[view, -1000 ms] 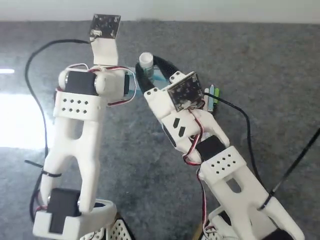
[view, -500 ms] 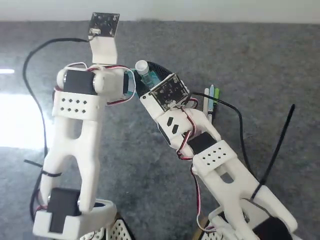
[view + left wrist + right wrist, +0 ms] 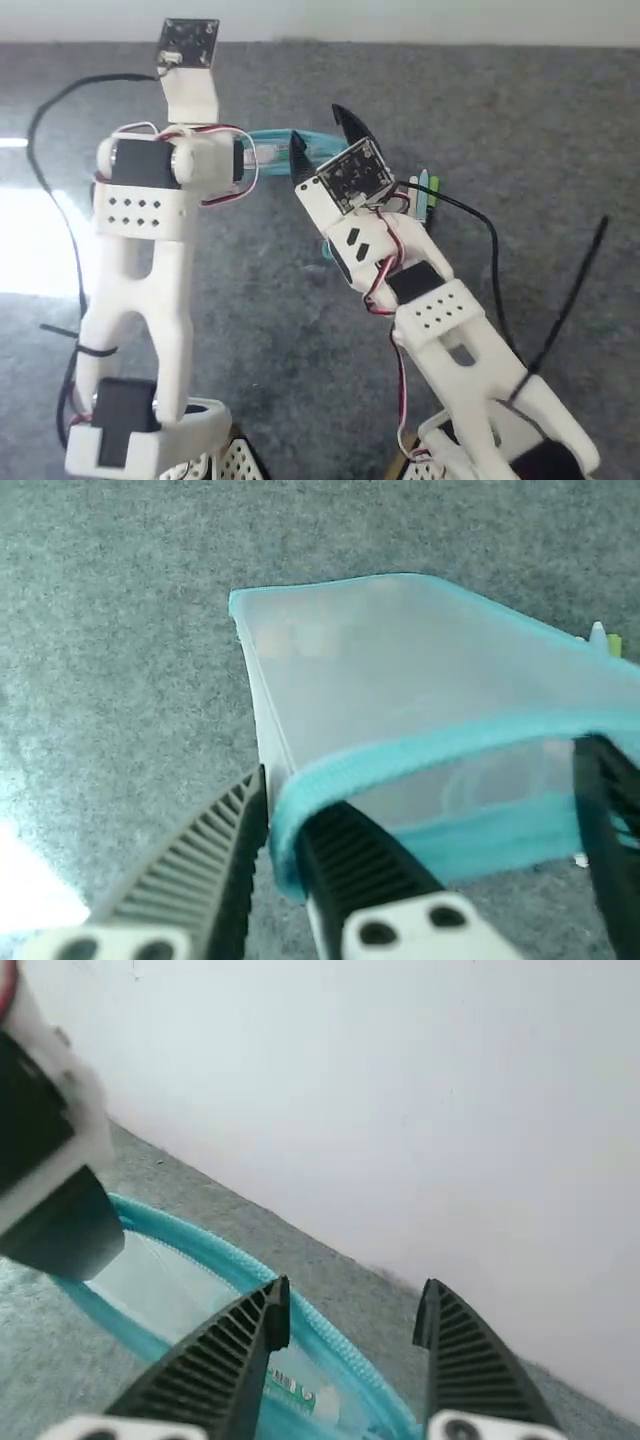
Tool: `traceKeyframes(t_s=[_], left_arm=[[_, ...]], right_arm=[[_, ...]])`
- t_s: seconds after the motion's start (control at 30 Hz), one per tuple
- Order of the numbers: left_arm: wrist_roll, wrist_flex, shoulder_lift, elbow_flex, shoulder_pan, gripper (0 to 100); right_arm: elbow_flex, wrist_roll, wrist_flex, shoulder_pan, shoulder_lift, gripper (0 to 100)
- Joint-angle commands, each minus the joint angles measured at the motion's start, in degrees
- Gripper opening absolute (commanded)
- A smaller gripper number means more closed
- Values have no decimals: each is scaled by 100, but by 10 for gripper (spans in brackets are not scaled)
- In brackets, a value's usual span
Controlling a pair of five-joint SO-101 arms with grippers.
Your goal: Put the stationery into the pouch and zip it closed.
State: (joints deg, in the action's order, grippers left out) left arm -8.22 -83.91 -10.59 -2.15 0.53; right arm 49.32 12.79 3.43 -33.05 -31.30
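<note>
The left arm stretches forward over the grey table (image 3: 560, 130), its gripper (image 3: 282, 855) pinched on the teal zip edge of the translucent plastic pouch (image 3: 420, 700). The right arm angles in beside it, its gripper (image 3: 350, 1325) just above the pouch mouth, fingers spread, holding nothing. Coloured pens (image 3: 426, 192) lie on the table beside the right arm

One pouch (image 3: 400, 670), two tools, namely the left tool (image 3: 280, 800) and the right tool (image 3: 350, 1310), and seemingly three pens (image 3: 423, 195).
</note>
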Motion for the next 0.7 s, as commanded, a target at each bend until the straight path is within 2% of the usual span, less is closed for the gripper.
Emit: traceKeyframes(t_s=[0.0,0.13,0.2,0.37,0.5,0.67], left_arm=[[-62,0,-26,-295,35,9],[-44,0,-62,-189,44,9],[-35,18,-79,-31,35,9],[-26,422,-79,488,35,9],[-18,598,-79,725,44,9],[0,598,-79,945,44,9]], right_arm=[[-448,105,-1376,48,-813,199],[-1512,88,-4233,365,-1323,199],[-1705,105,-5121,848,-1323,199],[-1495,202,-5402,2448,-1218,201],[-1459,202,-5684,2545,-664,201],[-1793,123,-5464,2466,884,200]])
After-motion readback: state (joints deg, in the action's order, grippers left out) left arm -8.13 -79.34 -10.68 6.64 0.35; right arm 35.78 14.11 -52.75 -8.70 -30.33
